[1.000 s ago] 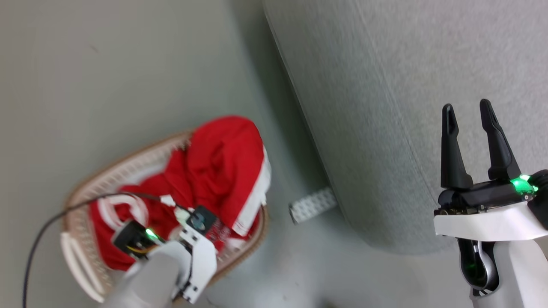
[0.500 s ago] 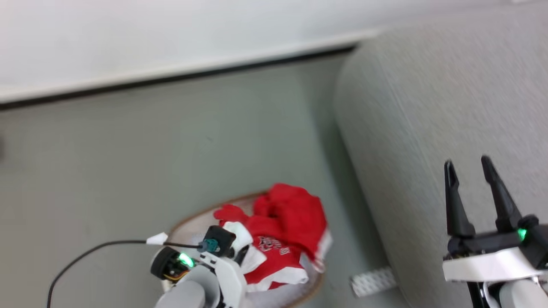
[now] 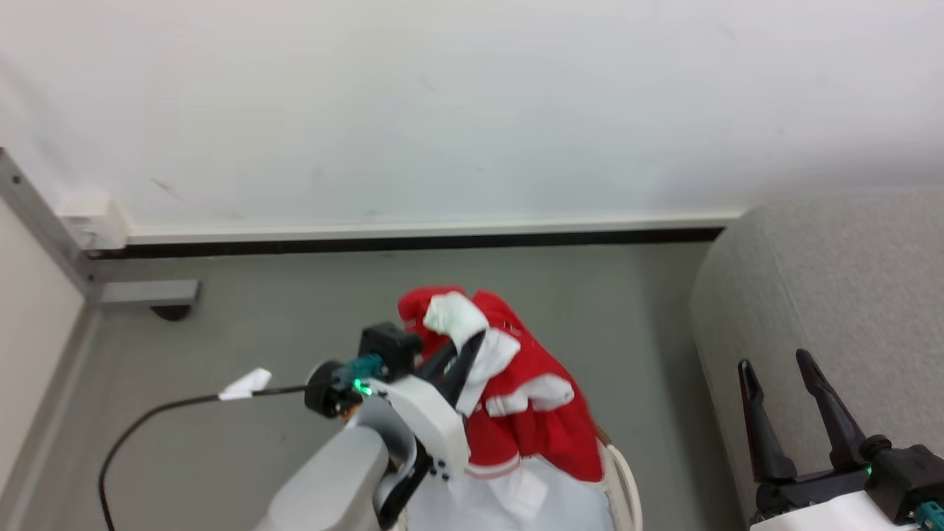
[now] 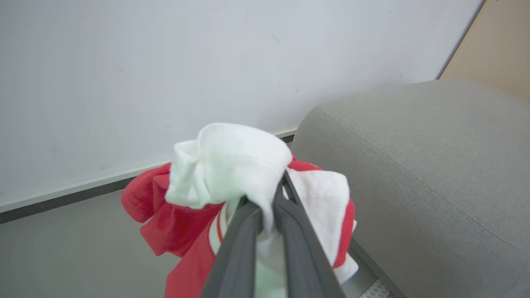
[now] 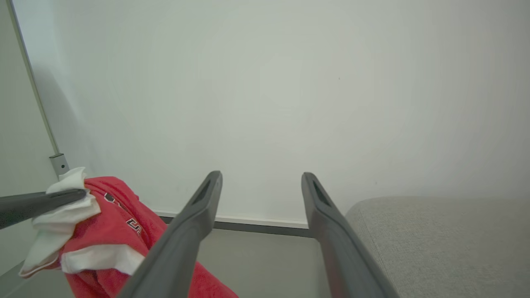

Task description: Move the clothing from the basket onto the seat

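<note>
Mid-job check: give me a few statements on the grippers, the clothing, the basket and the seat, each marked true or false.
1. The left gripper is shut on the clothing. True.
2. The clothing lies on the seat. False: it hangs from the left gripper, to the left of the seat.
3. The right gripper is open and holds nothing. True.
4. The basket stands on the seat. False: it is beside the seat, below the hanging clothing.
</note>
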`<state>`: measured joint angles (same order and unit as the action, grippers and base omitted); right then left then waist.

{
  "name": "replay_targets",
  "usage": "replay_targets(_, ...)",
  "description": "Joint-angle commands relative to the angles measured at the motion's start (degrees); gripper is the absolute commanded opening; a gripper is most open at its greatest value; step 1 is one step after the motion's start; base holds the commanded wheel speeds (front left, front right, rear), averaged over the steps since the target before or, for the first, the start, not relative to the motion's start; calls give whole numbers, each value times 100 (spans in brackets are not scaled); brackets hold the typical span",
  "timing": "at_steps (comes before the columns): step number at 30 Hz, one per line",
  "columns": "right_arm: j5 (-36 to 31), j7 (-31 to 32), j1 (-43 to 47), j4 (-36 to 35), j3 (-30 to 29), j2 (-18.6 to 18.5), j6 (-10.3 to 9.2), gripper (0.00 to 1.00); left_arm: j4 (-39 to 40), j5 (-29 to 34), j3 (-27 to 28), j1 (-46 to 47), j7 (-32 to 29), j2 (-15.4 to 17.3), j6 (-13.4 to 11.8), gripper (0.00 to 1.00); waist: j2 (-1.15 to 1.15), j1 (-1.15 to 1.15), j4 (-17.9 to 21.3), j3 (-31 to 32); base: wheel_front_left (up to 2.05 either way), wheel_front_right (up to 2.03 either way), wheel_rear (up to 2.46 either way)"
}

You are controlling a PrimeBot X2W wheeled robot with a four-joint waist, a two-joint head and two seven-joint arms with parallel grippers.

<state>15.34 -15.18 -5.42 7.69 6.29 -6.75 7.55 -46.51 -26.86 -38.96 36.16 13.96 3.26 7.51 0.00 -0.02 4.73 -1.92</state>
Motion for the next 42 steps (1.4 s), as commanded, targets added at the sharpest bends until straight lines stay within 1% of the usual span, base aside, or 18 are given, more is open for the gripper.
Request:
replay_targets(1, 47, 5, 111, 19, 19, -7, -12, 100, 275, -174, 82, 87, 34, 96, -10, 0, 0, 2, -273, 267, 0, 0, 0)
replay_targets(5, 84, 5, 173, 36, 112, 16, -12, 100, 976, -277, 183, 180, -127, 214, -29, 0, 0, 2, -381, 377, 0, 0, 0)
replay_targets(13, 141, 5, 210, 69, 338, 50, -12, 100, 2180, -440, 332, 130, -655, 501, -279, 0, 0, 2, -428, 514, 0, 0, 0)
replay_targets(18, 159, 5, 190, 85, 455, 21, -12, 100, 2685, -469, 363, -26, -859, 654, -443, 0, 0, 2, -392, 538, 0, 0, 0)
replay_targets(23, 320, 5, 135, -6, 635, -25, -12, 100, 2995, -494, 310, -173, -982, 725, -523, 0, 0, 2, -376, 546, 0, 0, 0)
replay_targets(27, 495, 4, -30, -29, 1039, -203, -12, 100, 3146, -490, 251, -249, -1058, 724, -552, 0, 0, 2, -373, 548, 0, 0, 0)
replay_targets(30, 622, 5, -234, 55, 1501, -364, -12, 100, 3224, -491, 199, -237, -1114, 693, -545, 0, 0, 2, -419, 537, 0, 0, 0)
replay_targets(35, 842, 5, -819, 629, 2315, -630, -12, 100, 3310, -481, 63, -164, -1182, 601, -512, 0, 0, 2, -579, 506, 0, 0, 0)
replay_targets(36, 842, 5, -819, 629, 2315, -630, -12, 100, 3310, -481, 63, -164, -1182, 601, -512, 0, 0, 2, -579, 506, 0, 0, 0)
replay_targets(42, 1217, 4, -1515, 1534, 3087, -783, -12, 100, 3298, -496, -115, -88, -1204, 434, -442, 0, 0, 2, -900, 514, 0, 0, 0)
